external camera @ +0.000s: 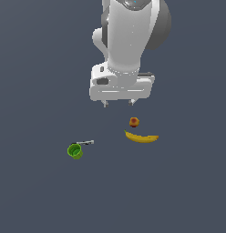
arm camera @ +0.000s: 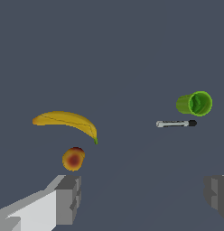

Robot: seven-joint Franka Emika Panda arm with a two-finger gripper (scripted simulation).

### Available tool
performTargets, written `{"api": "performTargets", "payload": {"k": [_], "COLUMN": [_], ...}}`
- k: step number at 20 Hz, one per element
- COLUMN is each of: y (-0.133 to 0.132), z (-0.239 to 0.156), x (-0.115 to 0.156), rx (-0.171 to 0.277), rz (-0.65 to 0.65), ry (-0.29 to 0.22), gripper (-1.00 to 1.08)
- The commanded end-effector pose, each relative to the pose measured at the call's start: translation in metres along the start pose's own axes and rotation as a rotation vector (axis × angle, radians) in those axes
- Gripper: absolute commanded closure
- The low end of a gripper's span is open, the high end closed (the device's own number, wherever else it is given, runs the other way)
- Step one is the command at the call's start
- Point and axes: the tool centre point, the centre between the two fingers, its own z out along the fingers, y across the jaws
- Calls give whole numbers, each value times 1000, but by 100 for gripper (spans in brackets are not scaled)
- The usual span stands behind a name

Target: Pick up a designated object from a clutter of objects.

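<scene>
- Spread wide, empty: claw (arm camera: 141,196), hanging apart from peach (arm camera: 73,159).
- Peach just beside one fingertip (arm camera: 67,198), near banana (arm camera: 68,122).
- Well apart from peach: green cup (arm camera: 195,103), grey utensil (arm camera: 175,123).

Plain dark blue-grey ground (external camera: 37,200), flat, even-toned, filling both views edge to edge

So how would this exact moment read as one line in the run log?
end effector: open, above floor, empty | peach: untouched, beside banana | cup, utensil: apart
</scene>
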Motion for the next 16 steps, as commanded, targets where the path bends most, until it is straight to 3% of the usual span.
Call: {"api": "performTargets", "payload": {"k": [1, 16], "y": [0, -18], "z": [0, -2], "x": [0, 3], "rx": [0, 1], "rz": [0, -55], "ry": [0, 0], "gripper": [-92, -92]}}
